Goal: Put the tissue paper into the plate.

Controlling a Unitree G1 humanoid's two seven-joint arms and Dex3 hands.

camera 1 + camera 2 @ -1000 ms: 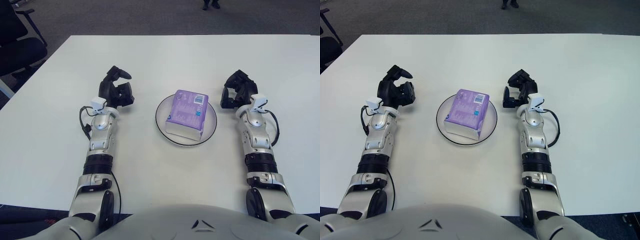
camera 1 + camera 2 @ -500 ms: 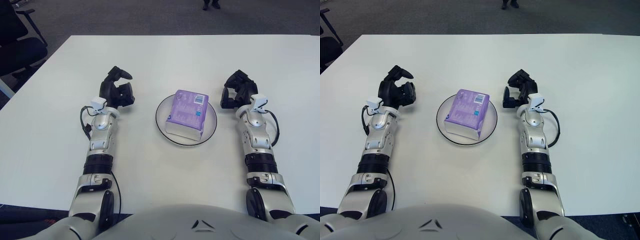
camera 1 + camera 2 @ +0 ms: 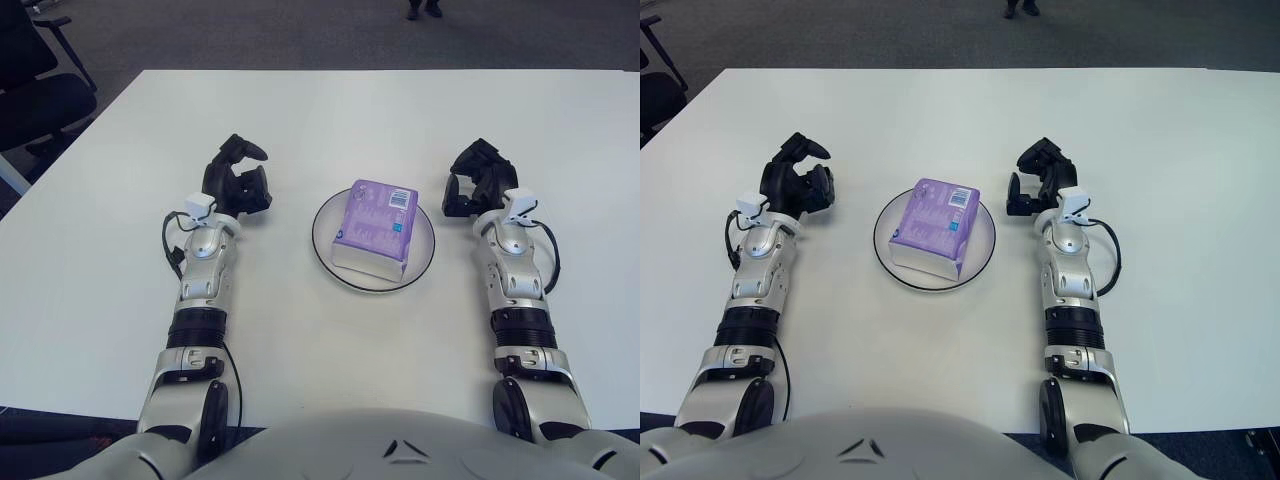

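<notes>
The purple tissue pack (image 3: 373, 228) lies inside the white, dark-rimmed plate (image 3: 322, 250) at the middle of the table. My left hand (image 3: 237, 180) shows to the left of the plate, a hand's width away. Its fingers are loosely arched with a gap between them, and they hold nothing. My right hand (image 3: 475, 183) shows just past the plate's right rim. Its fingers are curled into a compact bunch around nothing. Neither hand touches the pack or the plate.
The white table (image 3: 330, 120) stretches wide on all sides of the plate. A dark office chair (image 3: 35, 85) stands off the table's far left corner. Someone's shoes (image 3: 421, 10) show on the floor beyond the far edge.
My left hand has stayed where it was, and its fingers are as they were. The tissue pack, the plate and my right hand have stayed put.
</notes>
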